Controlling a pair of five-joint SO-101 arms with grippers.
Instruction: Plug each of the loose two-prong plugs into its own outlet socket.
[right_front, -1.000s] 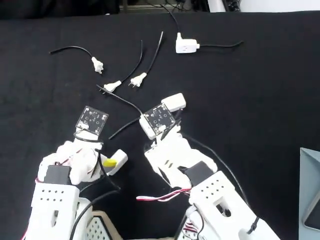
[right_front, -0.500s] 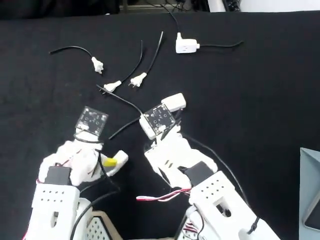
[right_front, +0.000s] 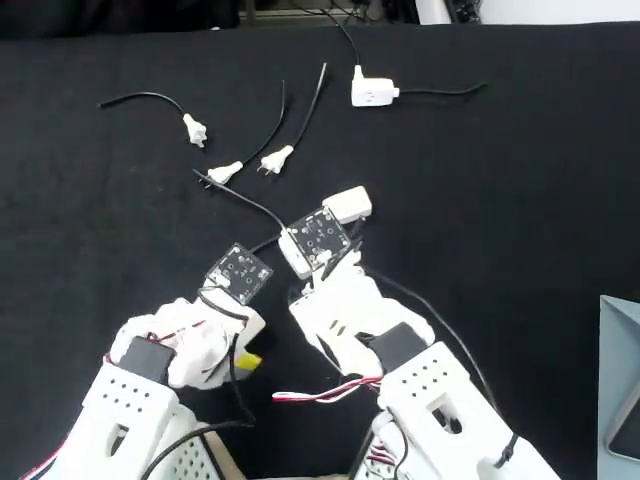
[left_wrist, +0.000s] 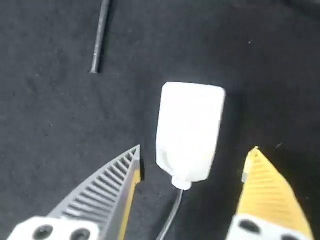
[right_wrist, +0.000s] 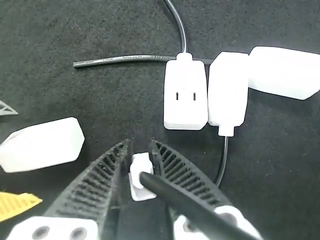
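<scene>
Left gripper (left_wrist: 196, 149) is straddling a socket (left_wrist: 190, 125), fingers (left_wrist: 110, 185) apart.
Right gripper (right_wrist: 141, 145) is clamping a small white plug (right_wrist: 140, 185).

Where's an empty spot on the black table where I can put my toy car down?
The big bare patch is on the right, between the top socket and the grey thing at the edge. Another is on the left, below the curly cord's plug. The middle is crowded: loose plugs and sockets by the arms.

No text, label, number or sign can be read on anything on the table (right_front: 520, 200).
</scene>
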